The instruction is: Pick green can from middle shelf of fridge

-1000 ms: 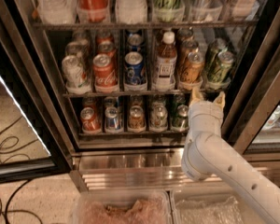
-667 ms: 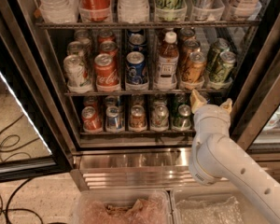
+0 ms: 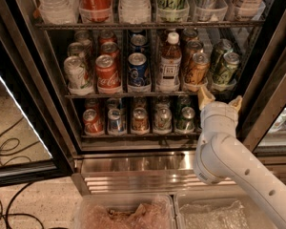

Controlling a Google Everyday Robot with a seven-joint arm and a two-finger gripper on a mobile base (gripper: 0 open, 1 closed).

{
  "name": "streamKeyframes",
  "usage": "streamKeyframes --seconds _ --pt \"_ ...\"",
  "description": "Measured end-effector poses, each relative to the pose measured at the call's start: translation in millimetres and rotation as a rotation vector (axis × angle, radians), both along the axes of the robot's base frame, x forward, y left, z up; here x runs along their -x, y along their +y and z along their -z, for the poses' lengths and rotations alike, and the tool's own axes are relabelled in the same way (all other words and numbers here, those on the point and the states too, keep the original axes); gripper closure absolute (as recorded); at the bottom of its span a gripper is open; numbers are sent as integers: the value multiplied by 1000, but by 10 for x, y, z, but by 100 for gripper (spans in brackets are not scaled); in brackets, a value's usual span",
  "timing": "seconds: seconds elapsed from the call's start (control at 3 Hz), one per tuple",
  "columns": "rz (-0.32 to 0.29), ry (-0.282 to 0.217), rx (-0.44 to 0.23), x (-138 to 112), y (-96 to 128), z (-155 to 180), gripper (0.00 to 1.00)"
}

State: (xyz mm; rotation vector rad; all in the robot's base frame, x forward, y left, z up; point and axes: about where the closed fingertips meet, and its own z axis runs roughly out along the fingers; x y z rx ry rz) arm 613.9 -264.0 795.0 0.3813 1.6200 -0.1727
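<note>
Two dark olive-green cans stand in the rightmost lane of the middle shelf [image 3: 133,95]. The front green can [image 3: 227,68] has the other [image 3: 220,50] behind it. My gripper [image 3: 220,99] is open on its white arm, just below and in front of the front green can, at the level of the shelf's edge. Its two beige fingertips [image 3: 205,96] point up, apart, with nothing between them. The fridge [image 3: 133,168] has its door swung open, and its ribbed steel base lies below the shelves.
On the middle shelf, left of the green cans, stand an amber can [image 3: 198,68], a white-capped bottle [image 3: 169,63], a blue can [image 3: 138,70], a red cola can [image 3: 107,73] and a whitish can [image 3: 75,73]. Smaller cans [image 3: 139,119] fill the rack below. The glass door [image 3: 19,128] stands open at left. Clear bins [image 3: 124,213] sit at the bottom.
My gripper has shifted a little to the right and now sits under the green cans' lane. Its fingers have stayed open.
</note>
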Motion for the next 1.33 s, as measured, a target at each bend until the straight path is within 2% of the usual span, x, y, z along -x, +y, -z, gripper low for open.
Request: streamKeyframes --seconds 0.33,0.67,1.33 --pt "2 -6 6 0 -9 -20 27" --pt "22 -51 8 -60 -67 -172 27" --pt "25 -58 11 -65 -78 -193 32"
